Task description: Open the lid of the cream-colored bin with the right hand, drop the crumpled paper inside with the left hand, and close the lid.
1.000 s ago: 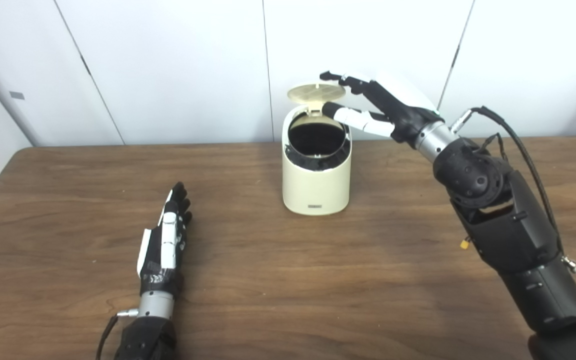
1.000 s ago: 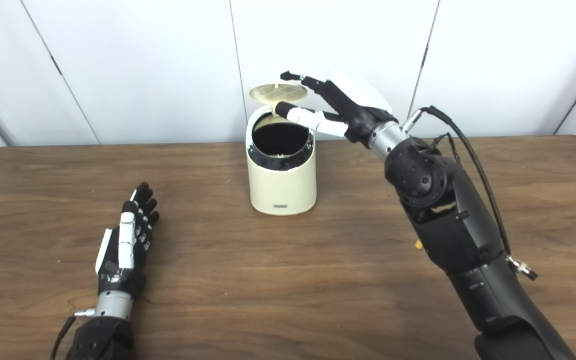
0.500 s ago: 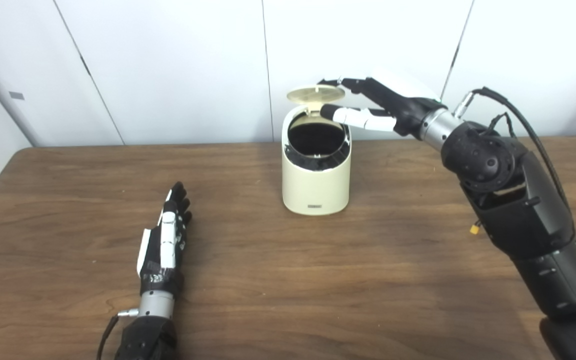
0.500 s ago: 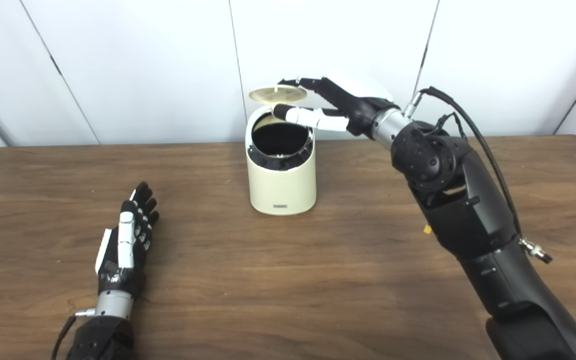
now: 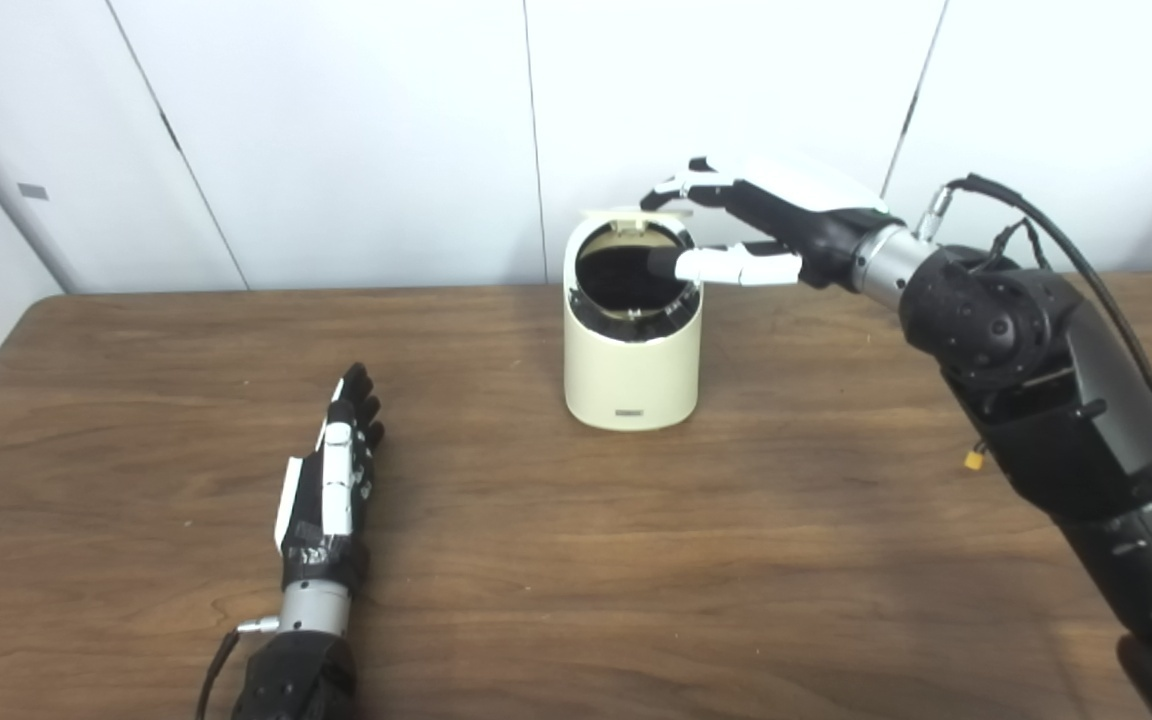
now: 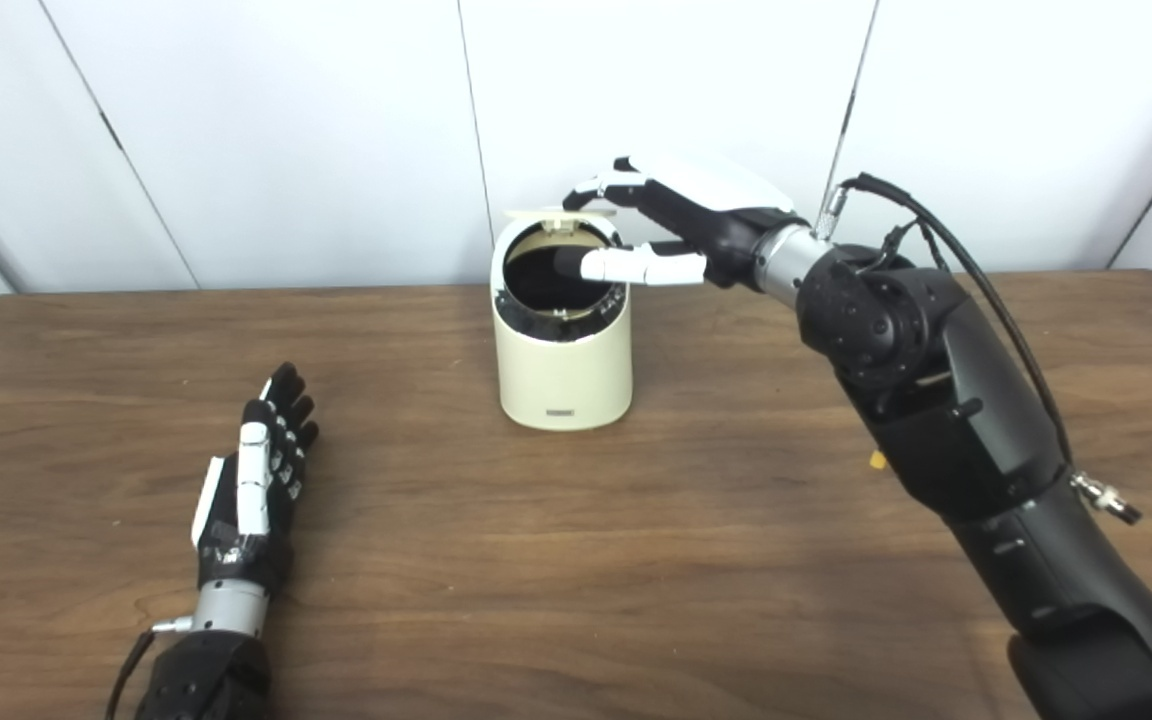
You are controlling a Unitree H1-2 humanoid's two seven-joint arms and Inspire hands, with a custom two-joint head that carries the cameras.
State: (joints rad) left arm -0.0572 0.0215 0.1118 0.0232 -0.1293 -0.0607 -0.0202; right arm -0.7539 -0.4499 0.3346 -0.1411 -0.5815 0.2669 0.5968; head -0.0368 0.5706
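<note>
- The right hand [image 5: 786,215] reaches from the right side to the top of the cream-colored bin [image 5: 633,330]. Its fingers [image 5: 681,187] are spread and rest over the back edge of the lid [image 5: 631,213], while the thumb [image 5: 721,266] points across the right part of the opening. The hand clamps nothing; it only presses on the lid.
- The left hand [image 5: 331,485] is held on edge, thumb side up, at the wooden table [image 5: 556,560], near the front left and well apart from the bin. Its fingers are straight, close beside each other, and it holds nothing.
- The right forearm with its black cable [image 5: 1056,260] stretches over the table to the right of the bin. Between the left hand and the bin the table surface is bare wood. Behind the table stand white wall panels [image 5: 336,130].
- Compared with one second ago, the lid is much lower: then it stood raised and tilted, showing its ribbed underside; now it is almost level, just above the rear rim. The right hand has come down with it, and the thumb has moved from the hinge side to over the opening. The left hand has stayed in the same place.
- The bin stands upright near the middle back of the table. Its opening shows a dark inside; I cannot tell whether the crumpled paper lies in it.
</note>
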